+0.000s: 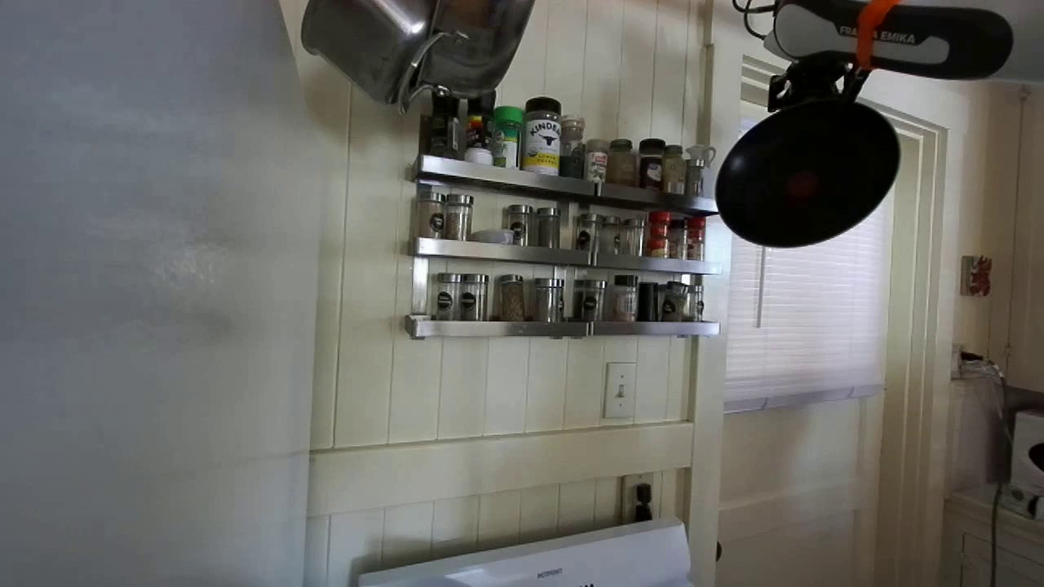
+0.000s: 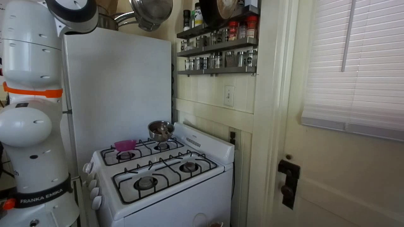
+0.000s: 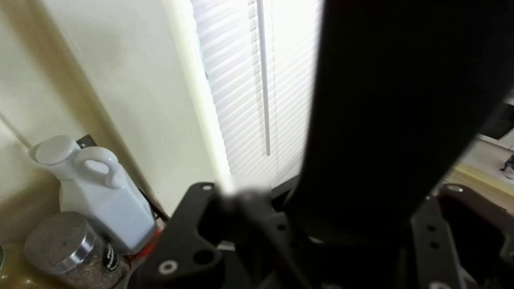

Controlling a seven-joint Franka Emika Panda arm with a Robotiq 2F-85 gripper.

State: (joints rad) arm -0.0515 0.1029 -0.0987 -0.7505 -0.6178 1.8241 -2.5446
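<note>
Closest to us, a black frying pan [image 1: 807, 179] hangs below our jaws, which clamp on it; near them we see a white jug [image 3: 106, 198] and spice jar [image 3: 76, 253], beyond them window blinds [image 3: 243, 112].

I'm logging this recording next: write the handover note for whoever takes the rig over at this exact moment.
Gripper: shut on the black frying pan; the exact contact is hidden.
Pan: up in the air, steeply tilted, showing in front of the blind in an exterior view.
Nearby: a white jug and a lidded jar beside the gripper in the wrist view.
Stove: a pink bowl and a metal pot sit on it.
Done: pan gripped and aloft.
Left: pan not yet set down or released.
</note>
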